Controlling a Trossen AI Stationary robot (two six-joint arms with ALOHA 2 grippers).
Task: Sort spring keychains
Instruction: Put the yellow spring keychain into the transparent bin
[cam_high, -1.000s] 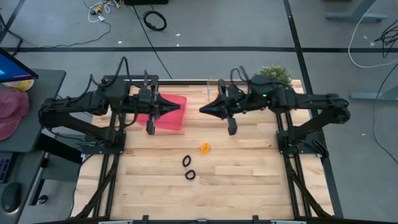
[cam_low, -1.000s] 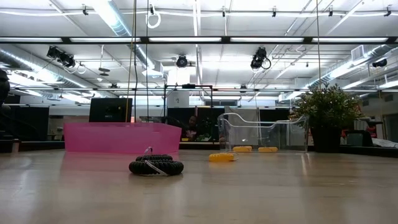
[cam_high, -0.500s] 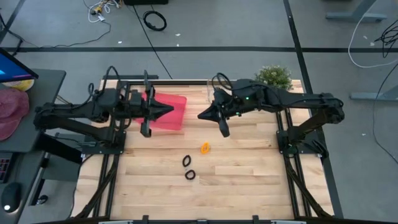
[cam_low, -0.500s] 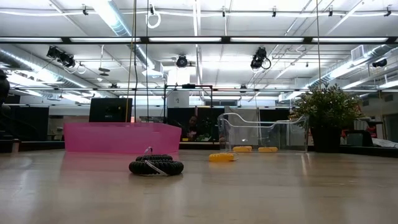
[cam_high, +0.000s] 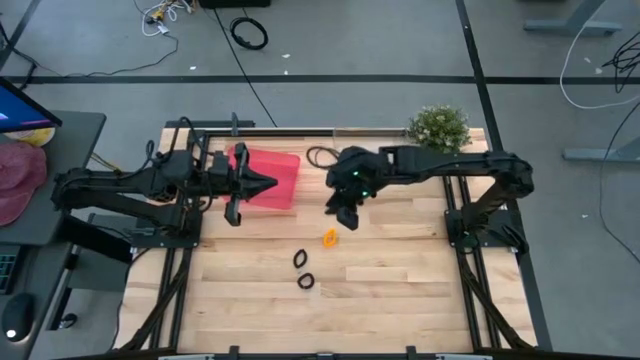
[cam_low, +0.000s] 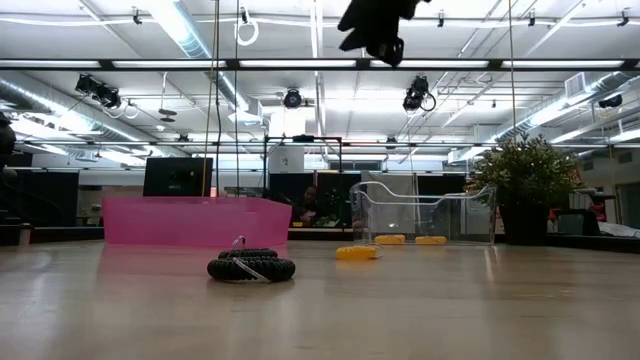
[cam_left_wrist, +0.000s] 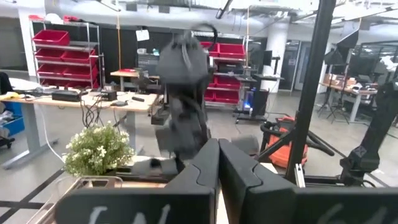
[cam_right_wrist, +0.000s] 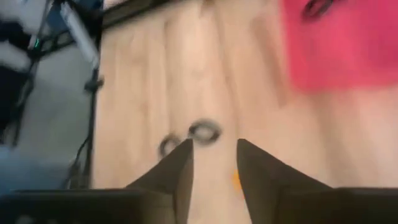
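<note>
Orange coiled-cord spring keychain (cam_high: 329, 238) sitting just below right gripper (cam_high: 340, 215), fingers parted; already descending toward coil. Left gripper (cam_high: 268, 184), pressed together, idling over pink bin (cam_high: 285, 165).

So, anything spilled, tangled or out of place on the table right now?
Nothing stands out. One orange keychain and two black ones lie loose on the table, unsorted; the pink bin sits upright.
</note>
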